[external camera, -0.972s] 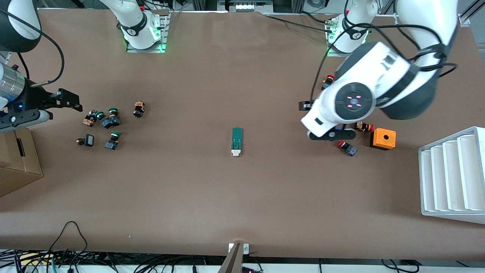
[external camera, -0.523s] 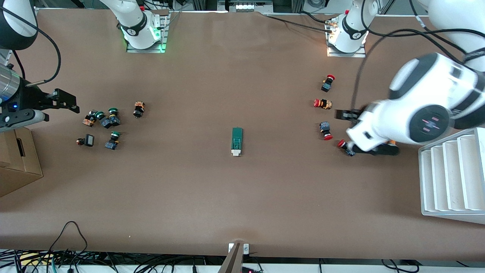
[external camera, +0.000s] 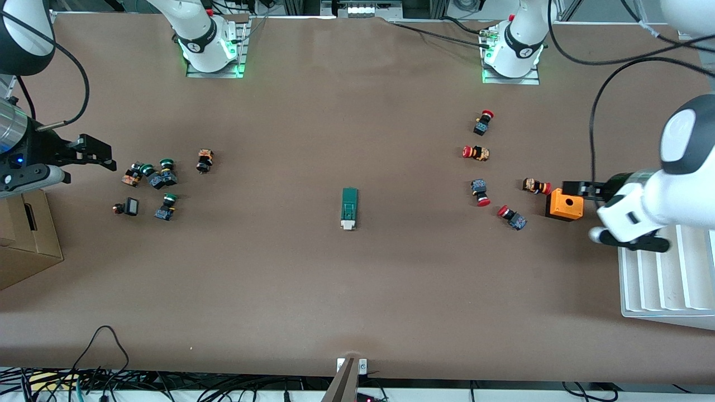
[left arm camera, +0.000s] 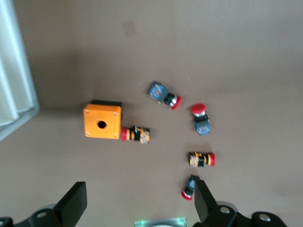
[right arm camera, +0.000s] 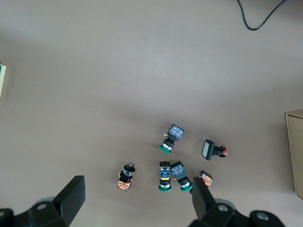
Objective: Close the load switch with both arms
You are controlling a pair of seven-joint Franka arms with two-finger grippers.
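Note:
The load switch (external camera: 348, 208), a narrow dark-green block with a white tab at its nearer end, lies alone at the middle of the table. Neither gripper touches it. My left gripper (external camera: 610, 215) hangs open over the table between the orange box (external camera: 564, 205) and the white rack (external camera: 665, 268). In the left wrist view its fingers stand wide apart around bare table (left arm camera: 139, 203). My right gripper (external camera: 64, 164) hangs open at the right arm's end of the table, beside the green-capped buttons (external camera: 159, 176). The right wrist view shows it empty (right arm camera: 137, 201).
Several red-capped push buttons (external camera: 480, 192) lie between the load switch and the orange box (left arm camera: 102, 121). A cardboard box (external camera: 25, 240) sits at the right arm's end. Green-capped buttons (right arm camera: 170, 172) lie below the right gripper. Cables hang along the table's nearer edge.
The left arm has swung away from over the red-capped buttons toward the white rack, uncovering the buttons and the orange box. The right gripper has stayed almost where it was.

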